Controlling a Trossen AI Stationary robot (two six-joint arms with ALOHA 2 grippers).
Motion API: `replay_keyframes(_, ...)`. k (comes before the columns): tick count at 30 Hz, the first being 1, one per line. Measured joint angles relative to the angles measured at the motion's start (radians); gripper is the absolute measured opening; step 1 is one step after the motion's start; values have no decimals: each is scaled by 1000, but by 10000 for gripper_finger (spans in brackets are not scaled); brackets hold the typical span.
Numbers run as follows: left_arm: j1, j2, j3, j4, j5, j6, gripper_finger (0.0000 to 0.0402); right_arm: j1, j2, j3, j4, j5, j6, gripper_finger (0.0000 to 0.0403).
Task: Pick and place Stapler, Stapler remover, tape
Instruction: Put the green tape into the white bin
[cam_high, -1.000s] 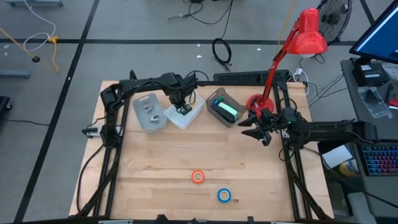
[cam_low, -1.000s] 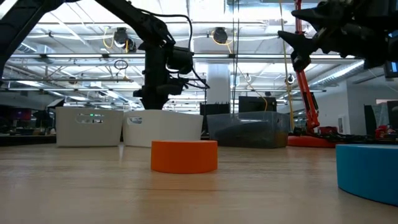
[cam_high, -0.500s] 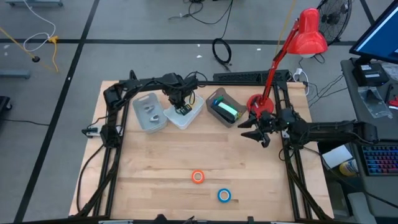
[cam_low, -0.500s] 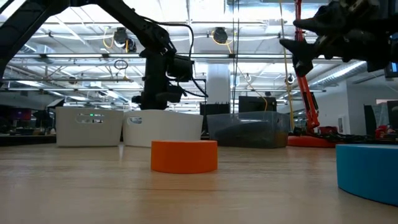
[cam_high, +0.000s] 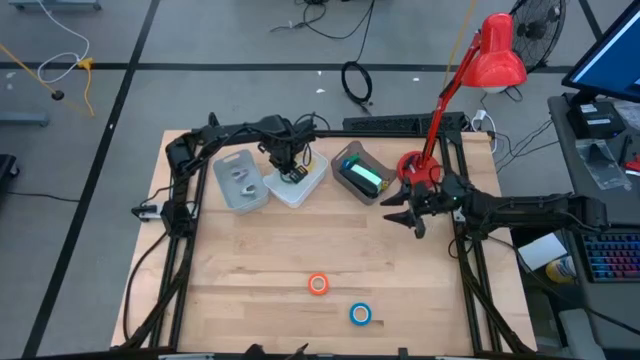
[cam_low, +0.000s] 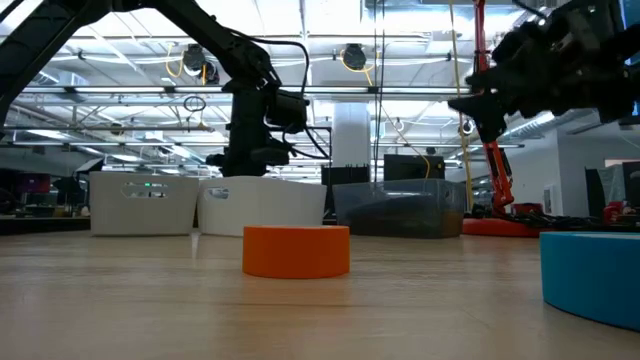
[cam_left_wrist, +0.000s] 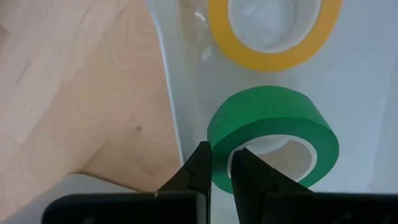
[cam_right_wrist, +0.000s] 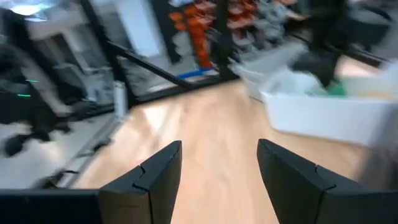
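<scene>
change since a second ago: right gripper (cam_high: 408, 216) swung slightly toward 7 o'clock, jaws apart, empty. left gripper (cam_left_wrist: 219, 163) pinches green tape (cam_left_wrist: 273, 134) over white bin (cam_high: 305, 185). orange tape (cam_high: 318, 284), blue tape (cam_high: 360, 314) lie at 7 o'clock of right gripper, the nearer arm.

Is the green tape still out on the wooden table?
No, the green tape sits inside the white bin beside the yellow tape.

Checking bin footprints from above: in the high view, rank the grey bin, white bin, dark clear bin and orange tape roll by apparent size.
1. Grey bin
2. White bin and dark clear bin look alike, so unranked
3. Orange tape roll, clearly smallest
</scene>
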Motion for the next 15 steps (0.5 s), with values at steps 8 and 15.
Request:
replay_keyframes(8,3,0,0,-9,4,-14,33,-1,0,0,-78,107,-49,202)
replay_keyframes(15,3,0,0,-8,28,-28,33,-1,0,0,-117,153,-86,204)
